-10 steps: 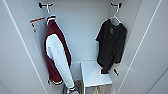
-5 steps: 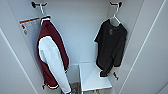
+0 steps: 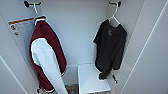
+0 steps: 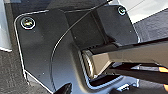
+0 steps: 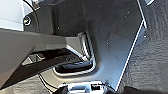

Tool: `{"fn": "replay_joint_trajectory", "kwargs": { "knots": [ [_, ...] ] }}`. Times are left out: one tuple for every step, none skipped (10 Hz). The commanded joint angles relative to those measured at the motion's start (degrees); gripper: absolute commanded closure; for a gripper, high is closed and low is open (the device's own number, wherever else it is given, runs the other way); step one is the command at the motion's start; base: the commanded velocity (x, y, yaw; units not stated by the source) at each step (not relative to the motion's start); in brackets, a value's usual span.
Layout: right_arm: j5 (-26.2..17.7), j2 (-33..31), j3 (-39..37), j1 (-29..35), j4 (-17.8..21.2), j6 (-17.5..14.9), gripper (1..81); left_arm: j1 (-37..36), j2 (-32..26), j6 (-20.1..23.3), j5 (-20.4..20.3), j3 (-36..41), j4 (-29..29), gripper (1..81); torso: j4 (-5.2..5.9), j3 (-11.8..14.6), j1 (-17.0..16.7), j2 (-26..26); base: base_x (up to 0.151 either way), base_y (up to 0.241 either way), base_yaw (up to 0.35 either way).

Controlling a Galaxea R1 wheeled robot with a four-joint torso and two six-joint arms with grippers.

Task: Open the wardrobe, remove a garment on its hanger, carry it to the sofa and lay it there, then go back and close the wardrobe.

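Left wrist view gives the dark plate and jointed bar of the robot's own arm over grey carpet (image 4: 10,72); whether the left gripper is released or clenched I cannot tell. Right wrist view is much the same, robot parts above the same grey floor covering, and the right gripper's state cannot be told either. Neither camera shows anything held or touched.

Head view looks into the wardrobe (image 3: 82,30), whose doors stand open so that the plain white interior faces the camera. At about 2 o'clock the garment (image 3: 110,50) hangs on the hanger (image 3: 114,17), its long axis running vertical, neck up and hem down, its front turned toward the camera and slightly toward 9 o'clock. One dark sleeve trails down toward 6 o'clock, its cuff ending just above a white shelf (image 3: 91,80) set low in the cabinet. The hanger's curved hook rides over a black hook (image 3: 115,3) at the top, at roughly 1 o'clock.

At about 9 o'clock, well apart from the black top, a maroon jacket (image 3: 47,57) with white sleeves hangs from a second white hanger (image 3: 36,11), also vertical, collar up, turned partly sideways so one white sleeve faces outward. Its hanger catches on another black hook (image 3: 31,3) at 11 o'clock. Just beside the jacket's shoulder, toward 9 o'clock, a label with an orange stripe (image 3: 21,26) is stuck on the inner wall. The open right door (image 3: 150,62) fills the 3 o'clock side.
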Motion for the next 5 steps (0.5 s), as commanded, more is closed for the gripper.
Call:
{"fn": "replay_joint_trajectory", "kwargs": {
  "knots": [
    [-3.51,0.18,0.27,1.44,-0.5,-0.18,1.0,-0.69,-0.1,0.46,2.95,0.14,0.79,1.0,0.0,0.0,0.0,0.0,0.071,0.0,0.0],
    [-3.43,0.18,0.27,1.44,-0.5,-0.18,1.0,-0.69,-0.1,0.46,2.86,0.14,0.79,1.0,0.0,0.0,-0.01,0.0,0.0,0.0,0.0],
    [-3.51,0.18,0.18,1.44,-0.5,-0.18,1.0,-0.69,-0.1,0.46,2.94,0.14,0.79,1.0,0.0,0.0,0.0,0.0,0.0,0.0,0.0],
    [-3.51,0.09,0.18,1.44,-0.5,-0.18,1.0,-0.69,-0.1,0.46,2.86,0.14,0.79,1.0,0.0,0.0,0.02,0.02,0.0,0.0,0.0],
    [-3.51,0.09,0.18,1.44,-0.59,-0.18,1.0,-0.69,-0.1,0.46,2.86,0.14,0.79,1.0,0.0,0.0,0.0,0.0,0.0,0.0,0.0]
  ]
}}
